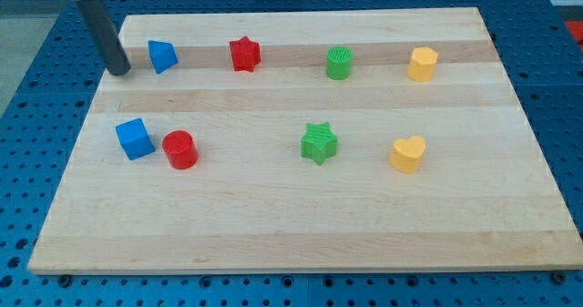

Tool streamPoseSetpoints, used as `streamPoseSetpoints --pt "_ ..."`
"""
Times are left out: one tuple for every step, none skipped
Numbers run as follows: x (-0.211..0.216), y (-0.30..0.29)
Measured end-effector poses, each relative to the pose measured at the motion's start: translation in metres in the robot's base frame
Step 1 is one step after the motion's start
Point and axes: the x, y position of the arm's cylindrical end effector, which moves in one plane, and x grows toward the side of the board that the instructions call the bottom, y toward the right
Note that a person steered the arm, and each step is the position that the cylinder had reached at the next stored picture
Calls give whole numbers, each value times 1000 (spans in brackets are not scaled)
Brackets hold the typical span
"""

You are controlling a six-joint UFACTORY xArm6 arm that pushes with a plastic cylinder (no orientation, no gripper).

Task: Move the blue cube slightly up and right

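Observation:
The blue cube [135,138] lies on the wooden board [301,225] at the view's left, about mid-height. A red cylinder [180,149] sits just to its right, almost touching it. My tip [119,71] rests on the board near the upper left corner, well above the blue cube and a little to its left. The tip stands just left of a blue wedge-shaped block [162,56], with a small gap between them.
Along the top row are a red star [244,54], a green ridged cylinder [339,63] and a yellow block [422,64]. In the lower row are a green star [319,143] and a yellow heart [408,154]. Blue perforated table surrounds the board.

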Motion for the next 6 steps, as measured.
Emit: streamPoseSetpoints --pt "23 -5" --pt "47 -18" --pt "75 -22" --pt "76 -22" --pt "116 -18" --pt "147 -13"
